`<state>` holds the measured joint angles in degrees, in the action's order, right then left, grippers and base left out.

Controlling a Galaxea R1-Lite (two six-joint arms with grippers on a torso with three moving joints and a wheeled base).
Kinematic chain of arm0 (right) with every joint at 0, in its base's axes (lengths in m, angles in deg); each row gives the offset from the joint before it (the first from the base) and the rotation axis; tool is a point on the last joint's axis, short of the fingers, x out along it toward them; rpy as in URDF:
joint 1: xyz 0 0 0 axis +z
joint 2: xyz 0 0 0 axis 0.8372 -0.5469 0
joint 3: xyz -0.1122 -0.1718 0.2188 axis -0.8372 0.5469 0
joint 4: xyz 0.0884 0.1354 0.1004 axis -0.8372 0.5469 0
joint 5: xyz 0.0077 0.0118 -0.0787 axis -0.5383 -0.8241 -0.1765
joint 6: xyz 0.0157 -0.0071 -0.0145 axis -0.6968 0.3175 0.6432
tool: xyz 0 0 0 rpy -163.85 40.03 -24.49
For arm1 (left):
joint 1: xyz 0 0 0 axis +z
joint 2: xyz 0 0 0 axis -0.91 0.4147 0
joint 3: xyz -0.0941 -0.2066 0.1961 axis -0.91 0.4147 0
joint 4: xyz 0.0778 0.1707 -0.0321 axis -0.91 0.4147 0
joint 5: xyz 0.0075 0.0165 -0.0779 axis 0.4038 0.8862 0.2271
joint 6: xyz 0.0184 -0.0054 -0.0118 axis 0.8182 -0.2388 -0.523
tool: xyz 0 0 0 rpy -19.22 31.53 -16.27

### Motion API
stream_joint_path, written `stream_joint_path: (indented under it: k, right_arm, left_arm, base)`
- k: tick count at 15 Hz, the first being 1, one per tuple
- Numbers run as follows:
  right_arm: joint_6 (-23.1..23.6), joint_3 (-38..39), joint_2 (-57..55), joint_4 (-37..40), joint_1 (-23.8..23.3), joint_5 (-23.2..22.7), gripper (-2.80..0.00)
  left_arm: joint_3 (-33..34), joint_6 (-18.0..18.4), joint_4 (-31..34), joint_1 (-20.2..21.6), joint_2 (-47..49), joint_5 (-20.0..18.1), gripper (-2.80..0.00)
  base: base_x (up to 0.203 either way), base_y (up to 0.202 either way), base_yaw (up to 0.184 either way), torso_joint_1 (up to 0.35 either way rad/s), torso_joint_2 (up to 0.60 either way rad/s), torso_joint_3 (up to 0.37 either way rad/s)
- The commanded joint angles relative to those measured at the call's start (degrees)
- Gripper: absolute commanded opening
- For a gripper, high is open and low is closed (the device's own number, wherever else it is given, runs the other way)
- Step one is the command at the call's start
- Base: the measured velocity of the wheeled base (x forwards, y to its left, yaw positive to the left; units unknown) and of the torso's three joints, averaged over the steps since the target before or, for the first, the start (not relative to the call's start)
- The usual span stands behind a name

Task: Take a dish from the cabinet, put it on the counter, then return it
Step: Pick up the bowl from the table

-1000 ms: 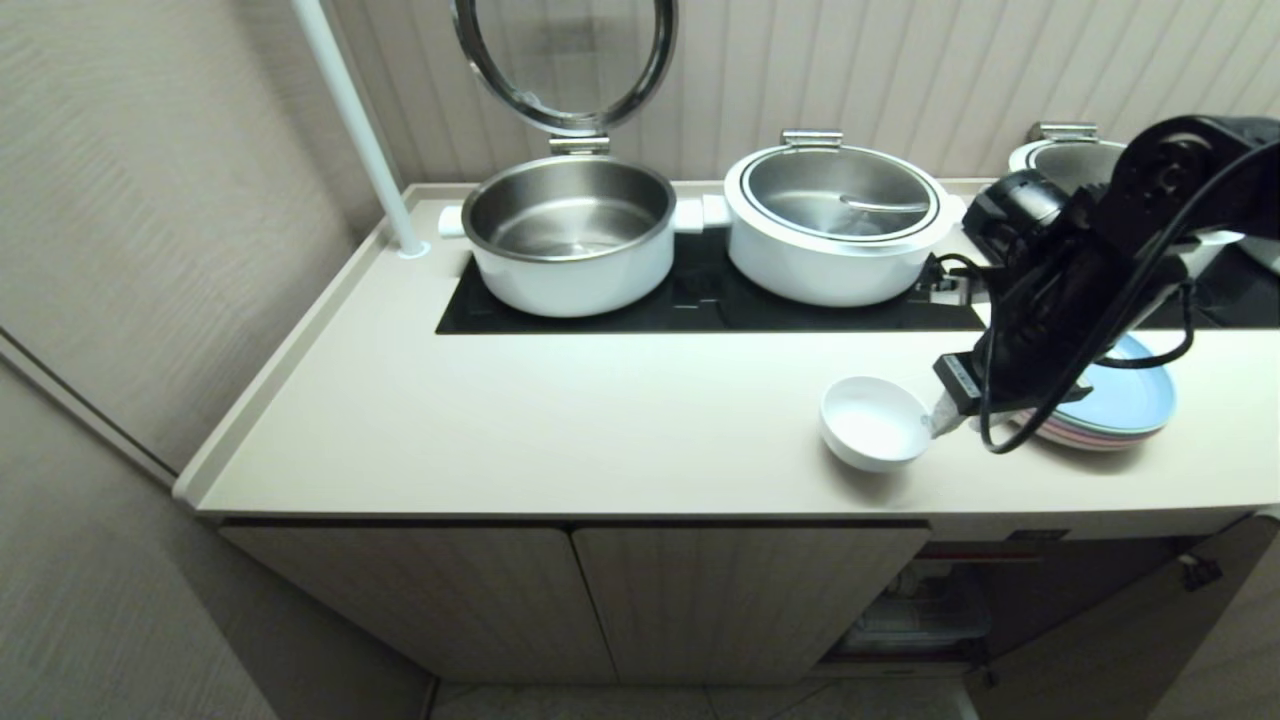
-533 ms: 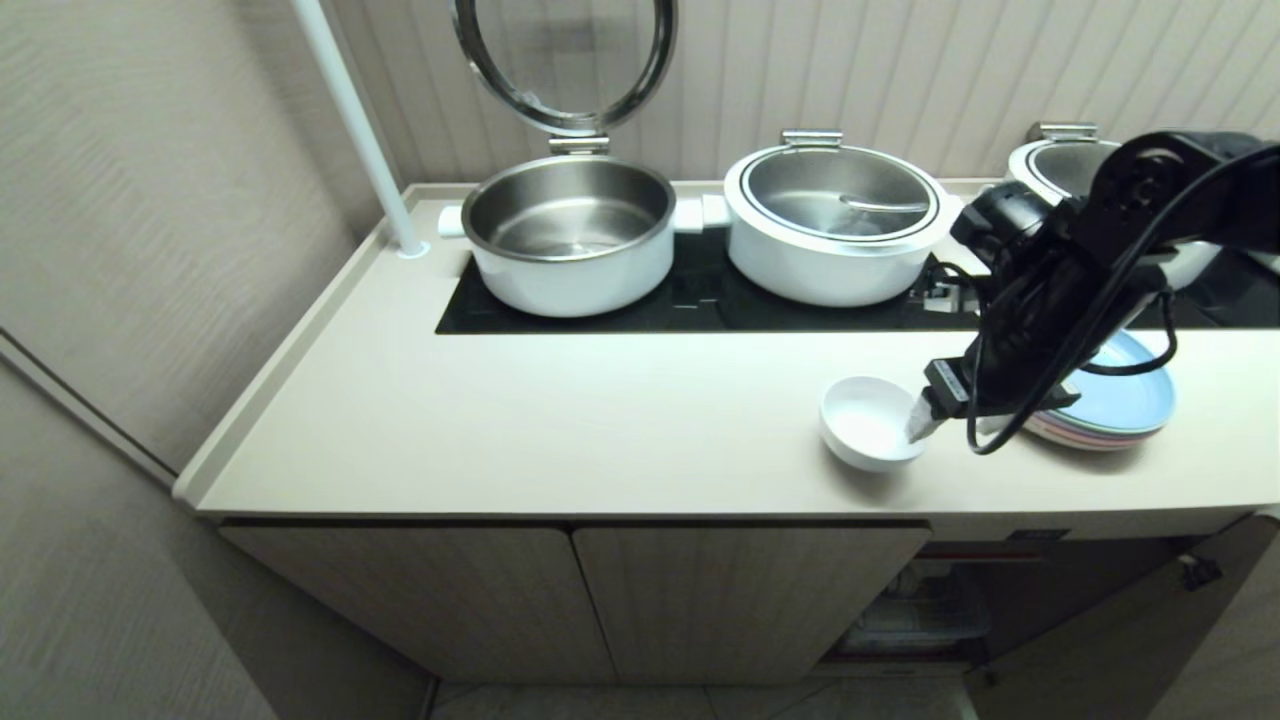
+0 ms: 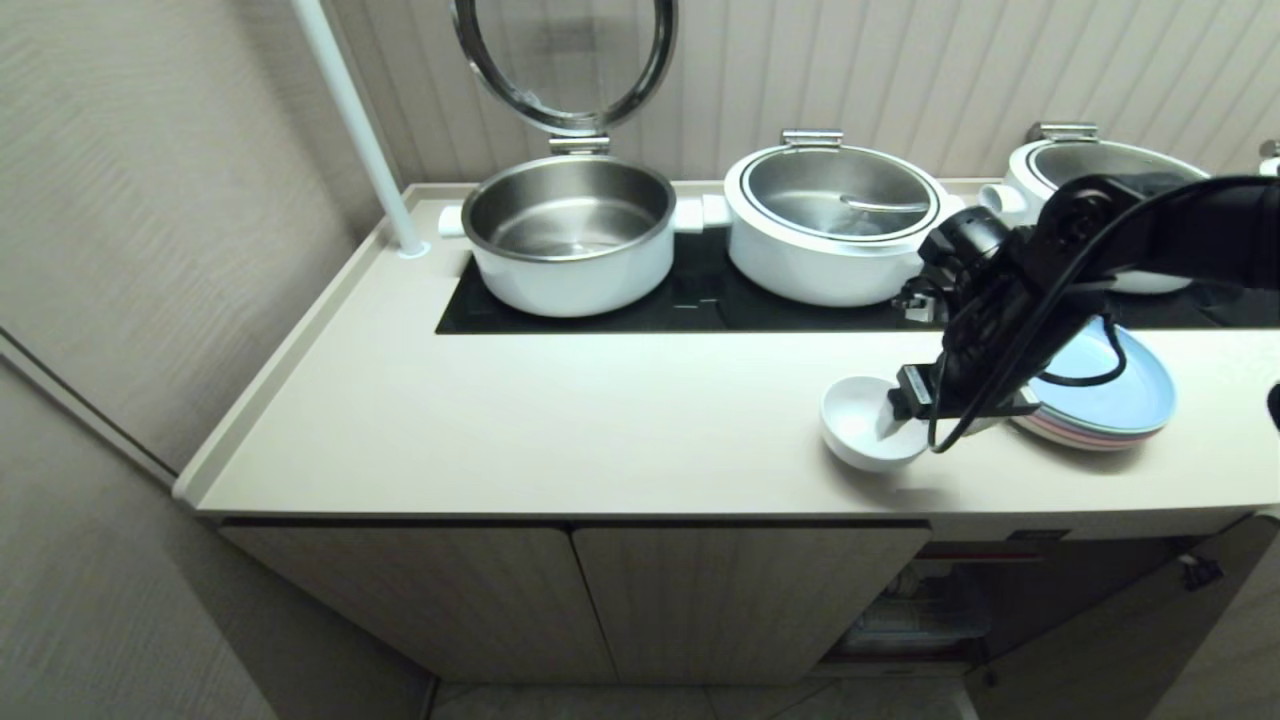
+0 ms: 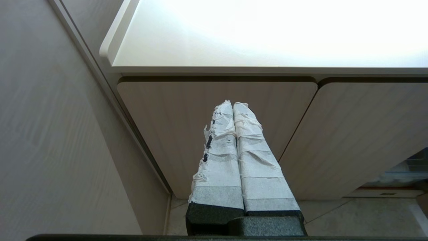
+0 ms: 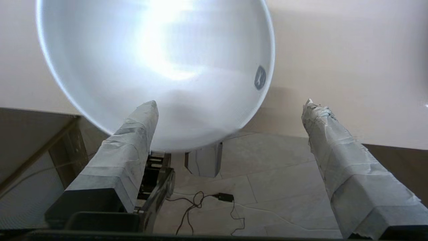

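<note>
The dish, a small white bowl [image 3: 862, 425], stands on the cream counter [image 3: 600, 420] near its front edge. My right gripper [image 3: 905, 420] hangs over the bowl's right rim and is open. In the right wrist view the bowl [image 5: 150, 60] fills the upper left of the frame, and the right gripper [image 5: 230, 107] has one taped finger [image 5: 140, 117] against the bowl and the other finger [image 5: 317, 115] wide of it. Nothing is gripped. My left gripper [image 4: 233, 105] is shut and parked low, facing a ribbed cabinet door [image 4: 207, 110]. The cabinet [image 3: 700, 590] stands open at its right end [image 3: 930, 610].
A stack of pastel plates [image 3: 1110, 400] sits just right of the bowl, under my right arm. Behind it on the black cooktop [image 3: 700, 300] stand an open steel pot [image 3: 570, 235], a lidded pot [image 3: 835, 225] and a third pot [image 3: 1110, 165]. A white pole [image 3: 350, 120] rises at the back left.
My right gripper has opened wider and come down, and has shifted left over the bowl. The bowl rests on the counter in the same spot.
</note>
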<state>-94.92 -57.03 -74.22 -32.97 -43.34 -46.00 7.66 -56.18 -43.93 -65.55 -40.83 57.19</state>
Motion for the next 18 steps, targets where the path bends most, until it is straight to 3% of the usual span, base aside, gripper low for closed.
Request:
stream_joint_path:
  k: [1, 18]
  right_arm:
    - [-1.01, 0.00, -1.90, -0.63, 0.03, 0.47, 0.00]
    - [-2.98, -0.09, -4.98, -7.69, -1.38, 0.49, 0.00]
  left_arm:
    - [0.01, -0.03, -0.04, -0.04, 0.00, -0.02, -2.80]
    - [0.01, -0.03, -0.04, 0.04, 0.00, -0.02, -2.80]
  base:
    - [0.000, 0.000, 0.000, 0.000, 0.00, 0.000]
    - [0.000, 0.000, 0.000, 0.000, 0.00, 0.000]
